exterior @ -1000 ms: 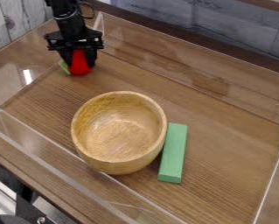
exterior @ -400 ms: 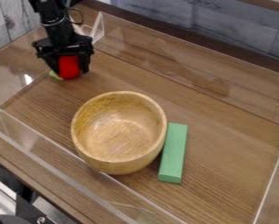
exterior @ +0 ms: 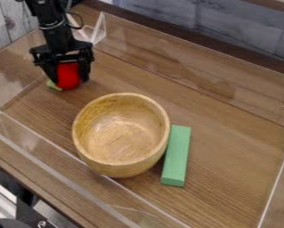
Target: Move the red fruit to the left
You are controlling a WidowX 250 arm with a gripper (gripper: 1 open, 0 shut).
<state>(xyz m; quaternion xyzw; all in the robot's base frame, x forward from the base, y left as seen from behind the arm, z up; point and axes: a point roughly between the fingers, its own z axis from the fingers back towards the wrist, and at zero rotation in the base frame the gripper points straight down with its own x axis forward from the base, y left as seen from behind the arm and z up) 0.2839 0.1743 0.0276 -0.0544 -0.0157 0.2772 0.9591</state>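
Change since earlier frame: gripper point(exterior: 63, 73) and red fruit point(exterior: 68, 75) have shifted toward the left and slightly lower in the picture, away from the upper-left corner; wooden bowl point(exterior: 120, 134) and green block point(exterior: 176, 155) lie where they lay before.
Gripper: black, pointing down at the upper left of the frame, jaws spread wide, one on each side of the red fruit.
Hold: cannot tell whether the fingers touch the fruit; they stand just beside it on both sides.
Red fruit: upper left of the frame, between the jaws, low at the tabletop point(exterior: 227, 116); a bit of green leaf shows at its left edge.
Wooden bowl: centre of the frame, upright, below and to the right of the fruit, apart from it.
Green block: flat on the table, just beside the bowl's right side, long side running up and down the picture.
Surroundings: clear plastic walls point(exterior: 13, 134) ring the wooden surface.
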